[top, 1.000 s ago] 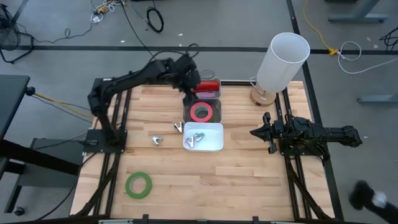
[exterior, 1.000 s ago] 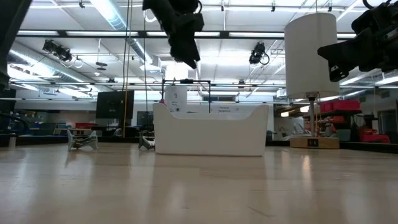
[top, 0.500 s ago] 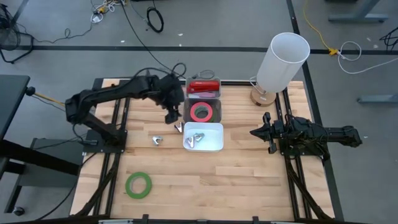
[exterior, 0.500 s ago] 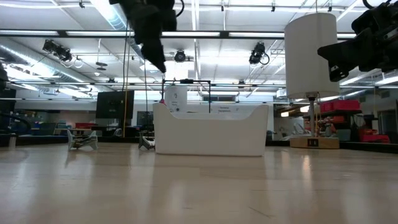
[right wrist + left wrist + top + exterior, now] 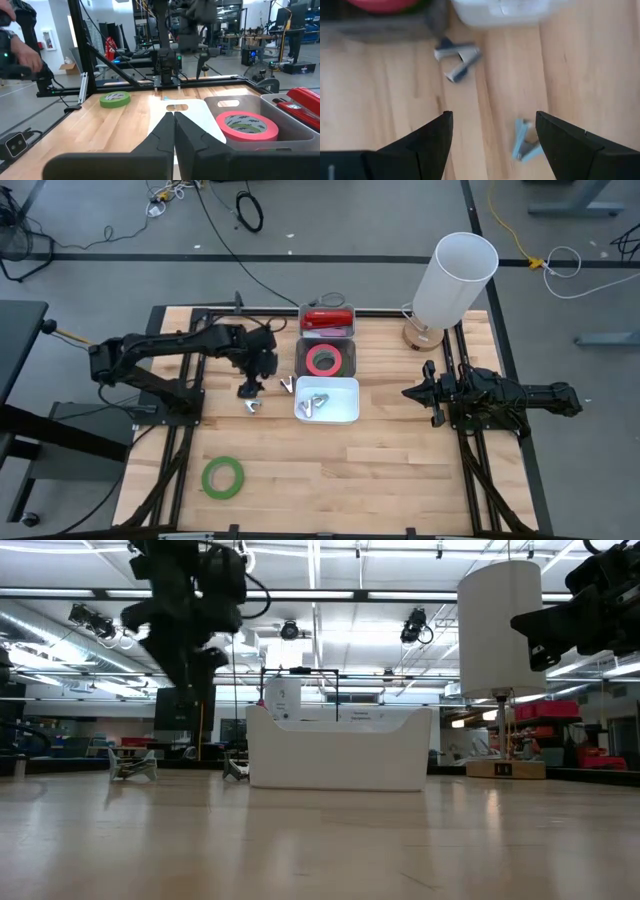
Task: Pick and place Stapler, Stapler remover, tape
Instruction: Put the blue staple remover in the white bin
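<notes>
Left end effector (image 5: 248,389) over loose staple removers
Fingers spread, empty, above staple remover (image 5: 252,406) on table (image 5: 330,460); right end effector (image 5: 412,393) clenched, idle.

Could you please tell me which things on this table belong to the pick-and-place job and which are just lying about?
Job things:
- red stapler
- staple removers
- pink tape
- green tape
- white bin
- left end effector, open above the removers

Lying about:
- lamp
- floor cables

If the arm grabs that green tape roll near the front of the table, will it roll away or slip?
Probably not roll: the green tape roll lies flat on the table. It looks light and stiff, a thin ring, so a pinch across its wall should hold, though a nudge may slide it over the smooth wood.
</notes>
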You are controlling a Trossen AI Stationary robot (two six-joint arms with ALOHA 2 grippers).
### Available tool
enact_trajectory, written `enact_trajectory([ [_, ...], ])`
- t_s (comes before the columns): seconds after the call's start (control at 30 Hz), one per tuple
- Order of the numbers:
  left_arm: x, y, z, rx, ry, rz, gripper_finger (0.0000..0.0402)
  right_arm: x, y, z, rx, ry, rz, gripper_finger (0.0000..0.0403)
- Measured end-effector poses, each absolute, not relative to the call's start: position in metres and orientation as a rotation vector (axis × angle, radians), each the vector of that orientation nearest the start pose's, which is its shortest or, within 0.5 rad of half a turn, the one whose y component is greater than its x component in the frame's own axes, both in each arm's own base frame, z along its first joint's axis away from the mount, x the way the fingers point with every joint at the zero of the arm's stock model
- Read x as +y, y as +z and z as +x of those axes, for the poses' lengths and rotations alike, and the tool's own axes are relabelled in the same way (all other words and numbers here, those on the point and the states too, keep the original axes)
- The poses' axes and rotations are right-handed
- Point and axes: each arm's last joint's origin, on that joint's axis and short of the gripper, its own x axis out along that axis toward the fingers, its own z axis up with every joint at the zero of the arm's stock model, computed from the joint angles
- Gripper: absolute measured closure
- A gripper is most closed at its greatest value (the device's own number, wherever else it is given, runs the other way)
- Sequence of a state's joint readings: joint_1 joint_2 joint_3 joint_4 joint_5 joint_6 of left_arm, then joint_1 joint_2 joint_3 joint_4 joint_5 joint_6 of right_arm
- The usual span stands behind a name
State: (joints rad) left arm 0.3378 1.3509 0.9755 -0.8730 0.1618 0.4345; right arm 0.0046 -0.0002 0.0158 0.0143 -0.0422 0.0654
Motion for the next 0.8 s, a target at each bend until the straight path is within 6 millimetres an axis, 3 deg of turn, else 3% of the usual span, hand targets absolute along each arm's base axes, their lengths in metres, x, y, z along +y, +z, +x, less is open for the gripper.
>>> enact_trajectory([
  [0.23, 0.073, 0.209, 0.221, 1.259, -0.207, 0.157, 0.0115, 0.002, 0.17, 0.097, -0.029, 0.048, 0.064, 0.0389],
  [0.53, 0.069, 0.19, 0.212, 1.293, -0.253, 0.164, 0.0115, 0.002, 0.17, 0.097, -0.029, 0.048, 0.065, 0.0389],
  [0.8, 0.067, 0.177, 0.212, 1.218, -0.306, 0.128, 0.0115, 0.002, 0.17, 0.097, -0.029, 0.048, 0.065, 0.0389],
])
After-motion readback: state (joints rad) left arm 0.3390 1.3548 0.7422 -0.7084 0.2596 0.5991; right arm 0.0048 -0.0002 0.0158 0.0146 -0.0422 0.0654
